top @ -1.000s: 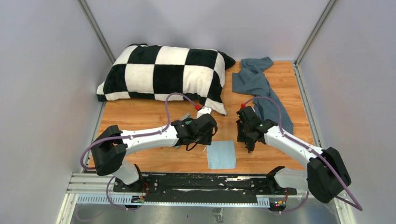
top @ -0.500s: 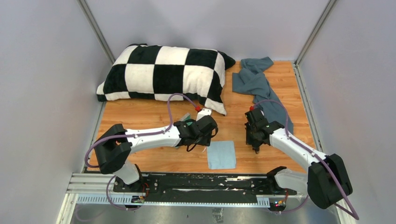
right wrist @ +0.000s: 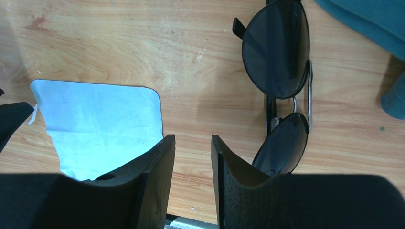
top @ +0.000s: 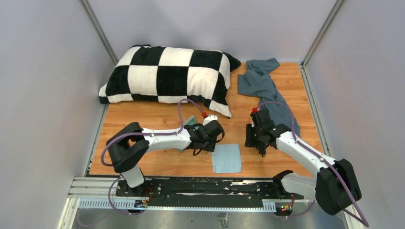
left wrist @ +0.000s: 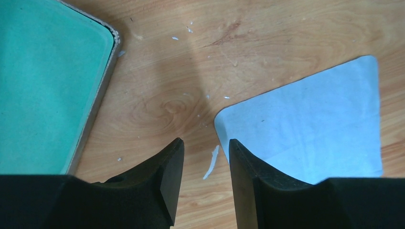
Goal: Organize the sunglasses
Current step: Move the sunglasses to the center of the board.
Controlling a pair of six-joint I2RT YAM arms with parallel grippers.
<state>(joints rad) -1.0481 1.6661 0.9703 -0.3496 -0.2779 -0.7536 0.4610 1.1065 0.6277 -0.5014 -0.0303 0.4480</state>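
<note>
The black sunglasses (right wrist: 282, 86) lie folded, lenses up, on the wood just right of my right gripper (right wrist: 192, 139), which is open and empty. In the top view the right gripper (top: 260, 145) covers them. My left gripper (left wrist: 205, 141) is open and empty, low over bare wood between the open case's green lining (left wrist: 47, 81) on its left and the light-blue cloth (left wrist: 310, 124) on its right. In the top view the left gripper (top: 206, 139) sits just above the cloth (top: 226, 158). The cloth also shows in the right wrist view (right wrist: 100, 119).
A black-and-white checkered pillow (top: 167, 74) fills the back left. A grey-blue garment (top: 265, 88) lies crumpled at the back right, with its edge in the right wrist view (right wrist: 363, 19). Grey walls close in both sides, and the arms' rail runs along the near edge.
My right gripper swung right, then came back a little left over the sunglasses. My left arm's elbow moved right and its gripper shifted slightly toward the cloth.
</note>
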